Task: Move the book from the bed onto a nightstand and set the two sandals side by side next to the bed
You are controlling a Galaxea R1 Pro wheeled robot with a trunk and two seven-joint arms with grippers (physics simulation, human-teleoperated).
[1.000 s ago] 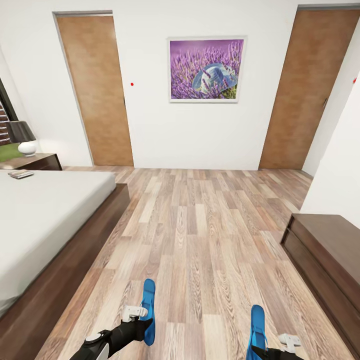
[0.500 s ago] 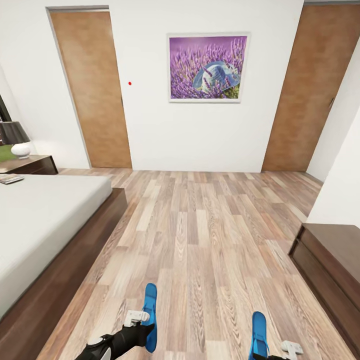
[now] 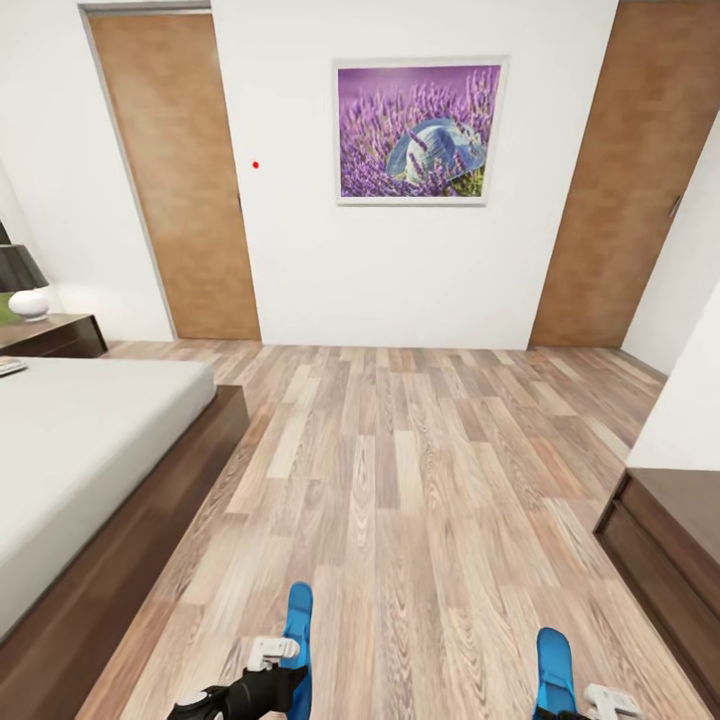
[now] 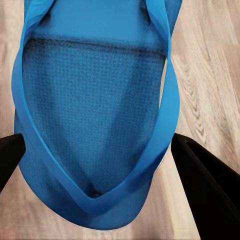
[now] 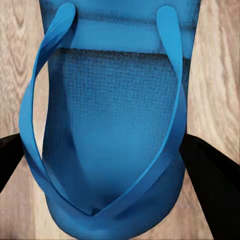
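Observation:
Each gripper is shut on one bright blue sandal, both held low over the wooden floor. The left sandal (image 3: pixel 298 630) sticks forward from my left gripper (image 3: pixel 288 682); in the left wrist view this sandal (image 4: pixel 95 115) sits between the black fingers (image 4: pixel 205 185). The right sandal (image 3: pixel 553 668) is in my right gripper (image 3: pixel 560 712), and the right wrist view shows it (image 5: pixel 110 125) clamped between the fingers (image 5: pixel 212 170). The bed (image 3: pixel 90 450) lies along the left. The book (image 3: pixel 8 366) peeks in at the picture's left edge on the mattress. The nightstand (image 3: pixel 55 335) stands beyond it.
A dark lamp (image 3: pixel 20 285) stands on the nightstand. A long low dark wood cabinet (image 3: pixel 670 530) runs along the right wall. Two wooden doors (image 3: pixel 180 180) (image 3: pixel 640 180) and a purple painting (image 3: pixel 415 130) are on the far wall. Open floor (image 3: pixel 400 470) stretches ahead.
The whole view has shifted as the robot rolls forward: the far wall is nearer, and bed, book and cabinet slid outward. Both grippers keep hold of their sandals.

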